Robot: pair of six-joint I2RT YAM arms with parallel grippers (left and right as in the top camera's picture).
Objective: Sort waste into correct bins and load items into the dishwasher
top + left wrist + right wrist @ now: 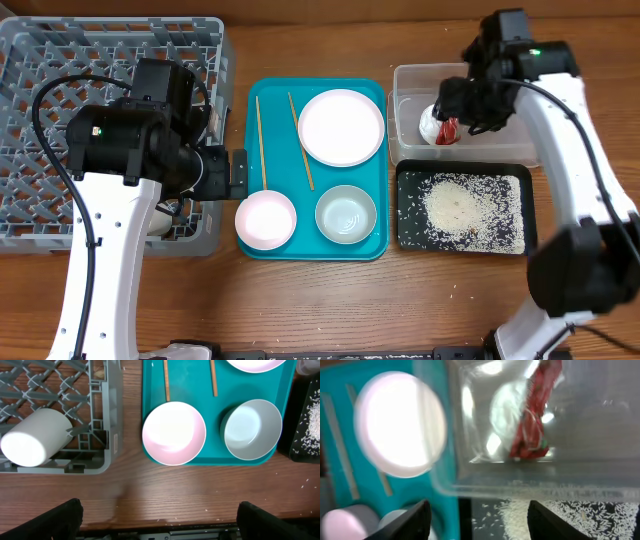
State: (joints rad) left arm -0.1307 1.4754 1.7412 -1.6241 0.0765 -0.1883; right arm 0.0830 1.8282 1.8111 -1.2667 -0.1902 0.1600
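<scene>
The red wrapper [450, 129] and white napkin [430, 124] lie in the clear tub [405, 80]; both show in the right wrist view, wrapper [535, 420], napkin [505, 410]. Rice [460, 205] is piled in the black tray [410, 235]. On the teal tray [375, 250] sit the white-pink plate [341, 127], pink bowl [265, 219], grey-green bowl [346, 214] and two chopsticks [261, 140]. The grey dish rack [60, 50] holds a white cup [35, 437]. My left gripper [159, 525] is open and empty, near the dish rack's right edge. My right gripper [479, 522] is open and empty, over the tub.
Stray rice grains [300, 485] lie on the wooden table by the teal tray's corner. The left arm's body [130, 140] hangs over the rack's right side. The right arm [560, 120] reaches over the tub.
</scene>
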